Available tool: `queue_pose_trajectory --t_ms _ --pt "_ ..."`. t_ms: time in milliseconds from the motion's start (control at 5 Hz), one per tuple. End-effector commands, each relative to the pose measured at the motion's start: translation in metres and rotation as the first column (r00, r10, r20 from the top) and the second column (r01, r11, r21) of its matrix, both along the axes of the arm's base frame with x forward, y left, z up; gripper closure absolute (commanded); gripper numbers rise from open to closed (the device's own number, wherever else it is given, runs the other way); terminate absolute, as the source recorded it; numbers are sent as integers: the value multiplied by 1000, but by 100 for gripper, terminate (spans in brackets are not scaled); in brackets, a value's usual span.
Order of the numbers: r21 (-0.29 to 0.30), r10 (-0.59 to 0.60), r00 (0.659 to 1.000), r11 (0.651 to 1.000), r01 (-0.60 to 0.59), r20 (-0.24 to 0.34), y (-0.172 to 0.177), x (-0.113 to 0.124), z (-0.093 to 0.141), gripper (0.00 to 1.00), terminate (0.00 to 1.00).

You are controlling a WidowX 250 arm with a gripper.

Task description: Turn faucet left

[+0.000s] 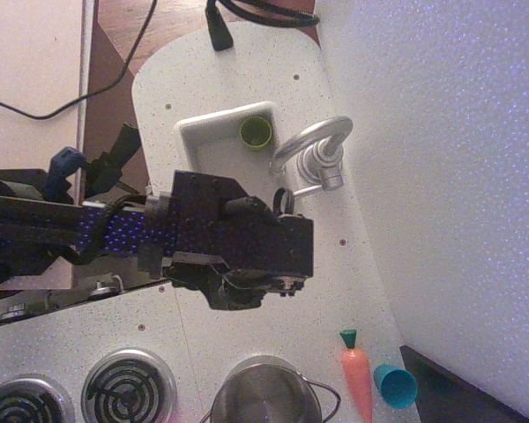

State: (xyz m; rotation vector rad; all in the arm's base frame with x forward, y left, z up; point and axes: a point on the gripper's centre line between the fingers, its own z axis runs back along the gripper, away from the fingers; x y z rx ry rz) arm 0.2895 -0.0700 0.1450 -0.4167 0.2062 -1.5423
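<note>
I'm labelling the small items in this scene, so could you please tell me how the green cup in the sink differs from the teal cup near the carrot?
The green cup is olive-green and sits inside the white sink, its open mouth facing the camera. The teal cup is blue-green and stands upright on the countertop beside the toy carrot, far from the faucet. Both are small, plain cups of similar size.

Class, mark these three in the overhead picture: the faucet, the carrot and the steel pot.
faucet (322,166), overhead view, on its ribbed base.
carrot (358,377), overhead view, on the orange body.
steel pot (266,395), overhead view, on the inside near the rim.
</note>
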Motion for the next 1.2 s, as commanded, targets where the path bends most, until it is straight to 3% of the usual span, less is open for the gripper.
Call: queue_pose_trajectory --t_ms 0,200,400,600,800,1000 --pt "0 0 1000 1000 0 0 0 0 0 0 0" --pt "28 73 992 997 -70 -108 8 -7 -13 0 0" --pt "91 39 979 996 -21 -199 12 -44 -24 0 0" --pt "121 121 950 989 -89 -288 18 -49 -23 0 0" --pt "120 176 950 982 -149 -257 18 -34 -9 0 0" --pt "145 280 901 959 -245 -332 25 -22 -11 0 0"
